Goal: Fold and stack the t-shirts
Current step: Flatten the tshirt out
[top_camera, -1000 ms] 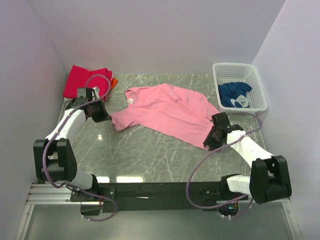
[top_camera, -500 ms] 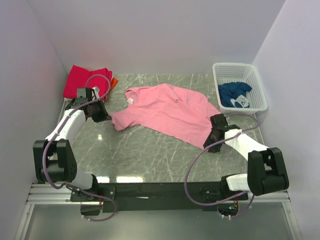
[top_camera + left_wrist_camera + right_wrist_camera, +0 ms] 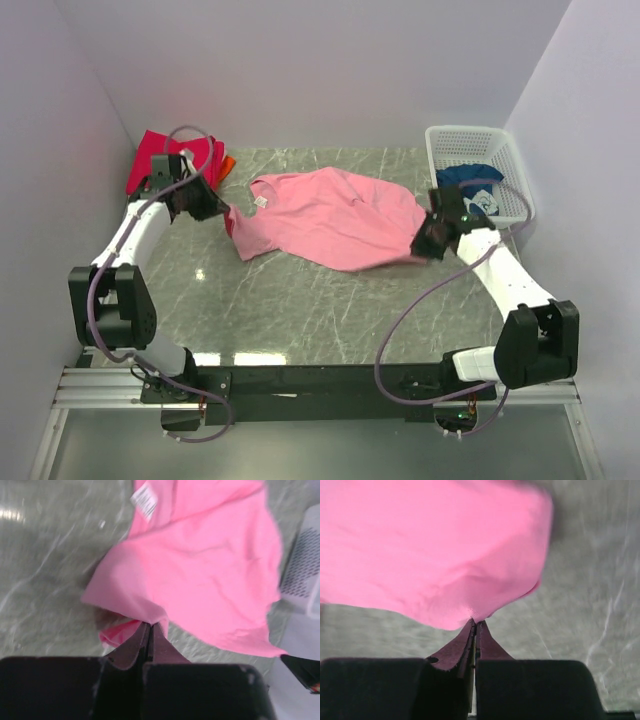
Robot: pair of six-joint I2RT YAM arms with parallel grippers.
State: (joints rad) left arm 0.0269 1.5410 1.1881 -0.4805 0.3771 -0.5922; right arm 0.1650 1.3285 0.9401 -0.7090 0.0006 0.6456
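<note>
your left gripper at 9 o'clock and right gripper at 3 o'clock each pinch the light pink t-shirt by its edge.

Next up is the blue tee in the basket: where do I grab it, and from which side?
Pinch the top of the bunched blue tee near its middle, coming straight down: it lies crumpled in the basket, whose walls block a side approach. The right gripper is nearer, but it and the left gripper are both shut on the pink tee.

Marbled table bears pink t-shirt, red t-shirt, basket.
</note>
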